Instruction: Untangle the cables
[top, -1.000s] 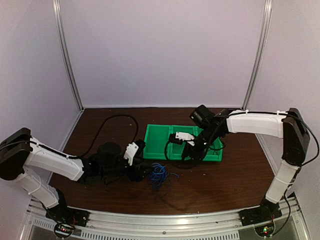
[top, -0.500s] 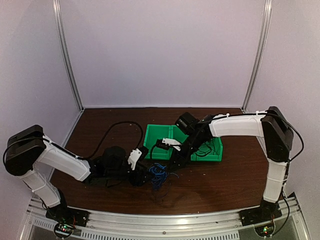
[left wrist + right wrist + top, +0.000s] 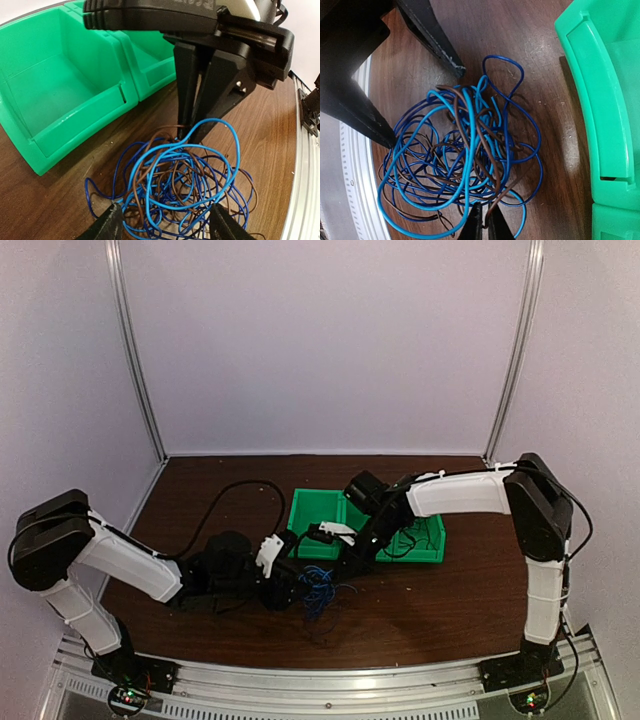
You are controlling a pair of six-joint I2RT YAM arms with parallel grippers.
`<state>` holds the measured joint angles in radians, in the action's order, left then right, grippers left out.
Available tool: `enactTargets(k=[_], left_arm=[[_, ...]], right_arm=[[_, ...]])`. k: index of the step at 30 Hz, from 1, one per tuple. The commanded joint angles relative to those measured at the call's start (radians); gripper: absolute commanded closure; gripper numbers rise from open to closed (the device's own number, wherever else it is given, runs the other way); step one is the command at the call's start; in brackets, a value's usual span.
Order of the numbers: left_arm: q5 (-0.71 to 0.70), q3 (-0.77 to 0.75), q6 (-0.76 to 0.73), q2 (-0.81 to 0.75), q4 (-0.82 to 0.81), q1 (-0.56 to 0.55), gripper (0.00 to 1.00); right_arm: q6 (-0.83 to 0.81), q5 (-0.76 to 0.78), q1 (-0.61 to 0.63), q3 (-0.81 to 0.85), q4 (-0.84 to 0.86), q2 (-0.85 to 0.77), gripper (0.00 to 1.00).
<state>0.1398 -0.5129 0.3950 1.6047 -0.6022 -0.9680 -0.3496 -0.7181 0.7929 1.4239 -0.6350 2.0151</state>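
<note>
The cables (image 3: 318,587) lie as one fist-sized tangle of light blue, dark blue and brown wires on the brown table, just in front of the green bins. In the left wrist view the cables (image 3: 175,190) sit between my left gripper's (image 3: 167,227) open fingers, which straddle the near side of the tangle. In the right wrist view my right gripper (image 3: 485,225) is shut on a brown wire at the edge of the cables (image 3: 455,155). The two grippers face each other across the tangle, the left gripper (image 3: 292,585) on its left and the right gripper (image 3: 335,562) at its far side.
Two joined green bins (image 3: 315,510) stand right behind the tangle; the right one holds some dark wire (image 3: 408,540). The bin wall (image 3: 600,100) is close to my right gripper. A thick black arm cable (image 3: 225,495) loops over the table at the left.
My right arm swung from over the bins down and left to the tangle, and its jaws shut on a brown wire. My left gripper edged toward the tangle and stayed open.
</note>
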Motion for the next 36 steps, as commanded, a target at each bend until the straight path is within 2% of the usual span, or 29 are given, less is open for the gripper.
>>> enactTargets(k=[1, 7, 11, 14, 22, 25, 29, 36], left_arm=[[0.015, 0.012, 0.007, -0.017, -0.047, 0.008, 0.4], [-0.077, 0.125, -0.053, -0.286, -0.094, 0.007, 0.42], [-0.052, 0.077, -0.135, -0.372, -0.025, 0.007, 0.37], [0.014, 0.021, -0.184, -0.354, -0.022, 0.006, 0.36], [0.106, 0.014, -0.276, -0.262, -0.243, 0.006, 0.39], [0.114, -0.003, -0.281, -0.199, -0.28, 0.007, 0.45], [0.12, -0.023, -0.291, -0.091, -0.284, 0.006, 0.59], [0.079, 0.088, -0.233, -0.03, -0.36, 0.006, 0.62]], right_arm=[[-0.015, -0.004, 0.008, 0.022, -0.008, -0.046, 0.99], [-0.11, 0.06, 0.026, 0.088, -0.117, -0.178, 1.0], [-0.183, 0.112, 0.089, 0.176, -0.201, -0.236, 1.0], [-0.201, 0.124, 0.128, 0.237, -0.235, -0.248, 1.0], [-0.195, -0.006, 0.161, 0.428, -0.299, -0.239, 1.0], [-0.19, -0.017, 0.163, 0.486, -0.305, -0.237, 1.0], [-0.205, -0.006, 0.164, 0.543, -0.314, -0.243, 1.0], [-0.22, 0.006, 0.163, 0.63, -0.303, -0.3, 1.0]])
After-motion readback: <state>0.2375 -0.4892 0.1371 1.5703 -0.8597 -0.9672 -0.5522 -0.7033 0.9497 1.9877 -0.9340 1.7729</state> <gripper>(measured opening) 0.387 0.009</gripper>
